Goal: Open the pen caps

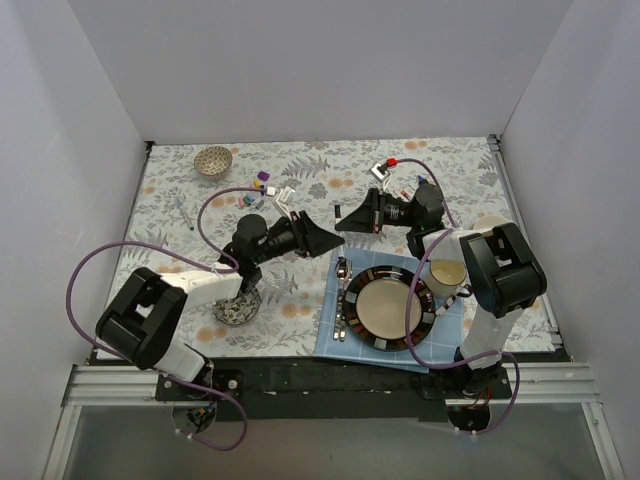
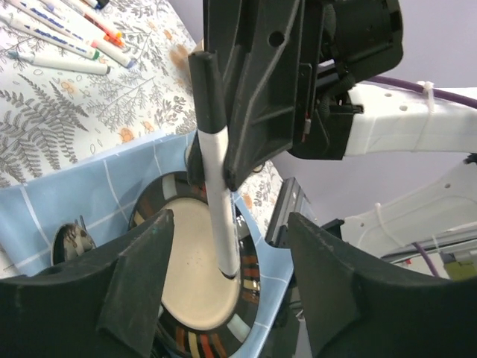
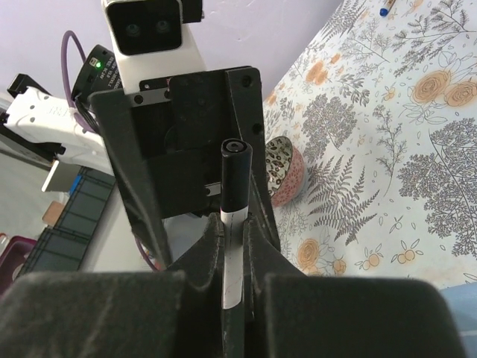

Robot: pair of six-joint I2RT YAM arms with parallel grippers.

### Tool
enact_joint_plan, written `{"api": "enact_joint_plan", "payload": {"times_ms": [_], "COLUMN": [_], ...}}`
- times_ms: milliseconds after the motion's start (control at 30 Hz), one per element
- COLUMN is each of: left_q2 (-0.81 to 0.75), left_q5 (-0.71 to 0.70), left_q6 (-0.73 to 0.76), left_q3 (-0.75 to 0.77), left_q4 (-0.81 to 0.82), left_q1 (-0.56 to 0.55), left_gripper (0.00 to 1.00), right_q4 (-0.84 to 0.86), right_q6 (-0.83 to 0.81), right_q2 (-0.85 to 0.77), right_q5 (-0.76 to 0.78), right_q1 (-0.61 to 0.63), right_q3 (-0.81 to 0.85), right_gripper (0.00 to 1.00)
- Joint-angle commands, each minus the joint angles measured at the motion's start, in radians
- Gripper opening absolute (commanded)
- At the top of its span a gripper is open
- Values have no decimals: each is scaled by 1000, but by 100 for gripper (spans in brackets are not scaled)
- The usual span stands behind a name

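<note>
Your right gripper point(image 3: 235, 250) pinches one white-barrelled pen point(image 3: 233, 224), its single dark cap point(image 3: 236, 168) at frame centre. Your left gripper point(image 2: 227, 231) is spread, one finger on each side of it, neither touching. At least four loose pens point(image 2: 63, 64) lie upper left.

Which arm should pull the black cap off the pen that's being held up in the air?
Left, probably. The right fingers grip the pen by its white barrel below the black cap; the left fingers stand open and free, flanking its other end.
</note>
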Motion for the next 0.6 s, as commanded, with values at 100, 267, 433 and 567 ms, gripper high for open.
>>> {"api": "enact_joint_plan", "payload": {"times_ms": [100, 267, 433, 567], "left_q2": [-158, -151, -80, -30], "left_q5": [-19, -6, 46, 118], "left_q6": [77, 79, 79, 63], "left_q3": [-26, 32, 106, 132], "left_q4": [-53, -93, -61, -4], "left_q1": [50, 80, 80, 77], "left_gripper": [73, 74, 74, 72], "right_q4": [37, 188, 213, 212], "right_q6": [-108, -69, -53, -53], "right_q2": [-5, 4, 4, 12], "right_q5": [-133, -231, -262, -266], "right_q1": [4, 13, 40, 51], "right_q3": [59, 63, 76, 80], "right_gripper": [1, 1, 1, 1]}}
